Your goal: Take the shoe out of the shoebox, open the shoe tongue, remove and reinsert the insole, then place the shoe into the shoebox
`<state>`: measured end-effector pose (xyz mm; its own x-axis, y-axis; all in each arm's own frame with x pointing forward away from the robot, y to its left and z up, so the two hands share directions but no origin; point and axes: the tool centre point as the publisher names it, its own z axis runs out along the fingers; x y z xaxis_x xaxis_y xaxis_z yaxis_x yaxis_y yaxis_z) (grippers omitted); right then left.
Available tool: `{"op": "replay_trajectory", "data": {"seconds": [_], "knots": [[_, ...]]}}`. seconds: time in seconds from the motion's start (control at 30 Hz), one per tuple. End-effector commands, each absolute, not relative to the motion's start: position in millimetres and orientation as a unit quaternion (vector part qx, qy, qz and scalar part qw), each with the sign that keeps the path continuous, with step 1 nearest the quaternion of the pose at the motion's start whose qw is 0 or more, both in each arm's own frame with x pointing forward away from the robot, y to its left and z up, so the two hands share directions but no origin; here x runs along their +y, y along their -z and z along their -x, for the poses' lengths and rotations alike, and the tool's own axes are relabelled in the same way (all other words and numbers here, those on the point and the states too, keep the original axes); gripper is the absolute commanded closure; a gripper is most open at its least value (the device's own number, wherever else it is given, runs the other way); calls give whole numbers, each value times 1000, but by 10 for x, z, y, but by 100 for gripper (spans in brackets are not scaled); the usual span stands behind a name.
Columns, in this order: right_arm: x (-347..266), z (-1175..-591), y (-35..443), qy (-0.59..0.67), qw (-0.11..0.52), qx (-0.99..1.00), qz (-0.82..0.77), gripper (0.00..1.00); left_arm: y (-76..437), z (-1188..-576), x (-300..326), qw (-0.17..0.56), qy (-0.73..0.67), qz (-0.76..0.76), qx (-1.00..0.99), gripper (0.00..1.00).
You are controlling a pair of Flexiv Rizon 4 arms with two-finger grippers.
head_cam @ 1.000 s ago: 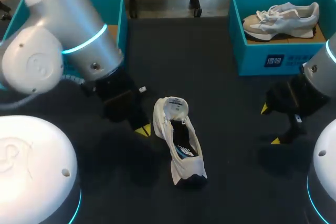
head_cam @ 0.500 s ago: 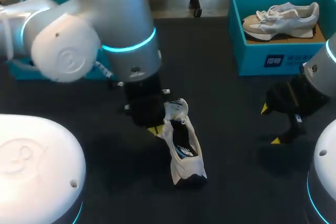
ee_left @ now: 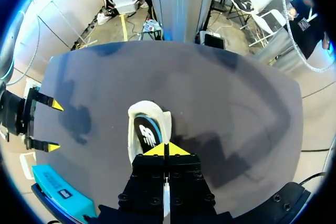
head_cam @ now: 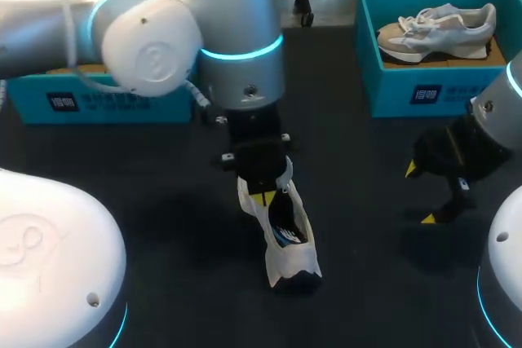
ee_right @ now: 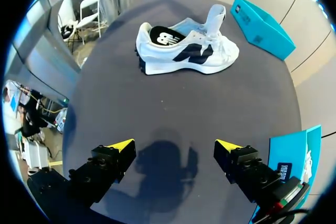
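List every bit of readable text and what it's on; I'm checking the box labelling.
Right shoebox, front label: white print, too small to read.
Left shoebox, front label: white print, too small to read.
Shoe side and insole: logo marks only, no legible words.

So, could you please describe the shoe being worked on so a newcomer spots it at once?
On the dark table, look to the middle, below the left arm. There lies a white shoe with a dark insole and raised tongue; unlike the other shoe, in the teal box at the far right, it sits on bare tabletop.
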<state>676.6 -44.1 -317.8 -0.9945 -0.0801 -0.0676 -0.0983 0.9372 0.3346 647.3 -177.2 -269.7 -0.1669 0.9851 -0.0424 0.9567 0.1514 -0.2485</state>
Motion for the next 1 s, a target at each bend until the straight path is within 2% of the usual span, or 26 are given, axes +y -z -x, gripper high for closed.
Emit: {"op": "replay_trajectory", "data": {"seconds": [0.03, 0.33, 0.63, 1.0], "knots": [[-445, -6748, 3183, -171, 28, 984, 45, 0, 2839, -6472, -1943, 111, -43, 638, -761, 100], [-445, -6748, 3183, -171, 28, 984, 45, 0, 2839, -6472, -1943, 111, -43, 638, -761, 100], [-445, -6748, 3183, -171, 28, 984, 45, 0, 3282, -6579, -2096, 160, -51, 634, -755, 100], [-445, -6748, 3183, -171, 28, 984, 45, 0, 3564, -6422, -2044, 187, -45, 653, -733, 100]]}}
